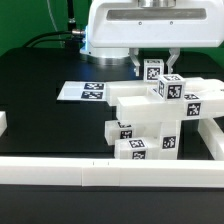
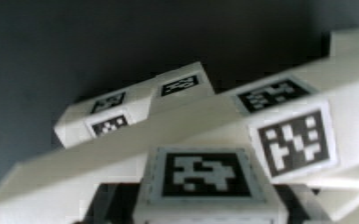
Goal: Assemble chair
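Observation:
The partly built chair (image 1: 160, 120) is a stack of white blocky pieces with black-and-white tags, right of centre in the exterior view. My gripper (image 1: 153, 66) hangs over its top, shut on a white square post (image 1: 152, 71) with a tag on its face. In the wrist view the post (image 2: 206, 172) fills the gap between the dark fingers (image 2: 115, 205), with my gripper (image 2: 206, 208) closed on its sides. Other tagged chair pieces (image 2: 282, 120) lie just below it. Whether the post touches the pieces beneath is unclear.
The marker board (image 1: 84, 92) lies flat on the black table left of the chair. Long white border rails (image 1: 60, 172) run along the front edge, and one stands at the right (image 1: 212, 130).

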{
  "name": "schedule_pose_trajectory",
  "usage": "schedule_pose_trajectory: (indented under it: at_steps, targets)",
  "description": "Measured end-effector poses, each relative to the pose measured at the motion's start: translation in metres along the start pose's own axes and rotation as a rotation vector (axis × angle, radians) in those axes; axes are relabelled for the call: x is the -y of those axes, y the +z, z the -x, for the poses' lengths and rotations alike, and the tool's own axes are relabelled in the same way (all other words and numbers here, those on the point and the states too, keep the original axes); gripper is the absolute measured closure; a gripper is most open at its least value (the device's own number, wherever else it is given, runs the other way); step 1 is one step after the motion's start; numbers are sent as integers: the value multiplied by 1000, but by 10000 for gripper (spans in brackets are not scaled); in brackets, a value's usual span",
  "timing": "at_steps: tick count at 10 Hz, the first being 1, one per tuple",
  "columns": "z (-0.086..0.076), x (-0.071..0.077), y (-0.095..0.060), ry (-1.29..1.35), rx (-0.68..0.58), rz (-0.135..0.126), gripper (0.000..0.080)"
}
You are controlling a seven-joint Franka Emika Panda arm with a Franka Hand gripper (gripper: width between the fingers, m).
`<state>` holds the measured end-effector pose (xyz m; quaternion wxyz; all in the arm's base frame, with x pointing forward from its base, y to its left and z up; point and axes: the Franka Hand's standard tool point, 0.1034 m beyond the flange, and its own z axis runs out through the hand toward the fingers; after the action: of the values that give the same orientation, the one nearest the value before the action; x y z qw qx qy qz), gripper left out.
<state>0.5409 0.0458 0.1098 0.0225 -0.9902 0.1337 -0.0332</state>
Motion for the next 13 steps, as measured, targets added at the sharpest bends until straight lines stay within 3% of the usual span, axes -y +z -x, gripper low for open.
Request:
schedule_pose_trajectory:
  at_steps: [4, 6, 10, 11, 12, 13]
  targets:
    - [1, -1, 0, 476, 16, -45, 533]
    - [0, 6, 1, 748, 23, -52, 532]
    - [1, 7, 1, 773, 34, -50, 531]
    - [3, 7, 2, 725, 44, -46, 315]
    - [3, 8, 1, 673, 42, -46, 315]
    - [3, 10, 1, 530, 38, -49, 187]
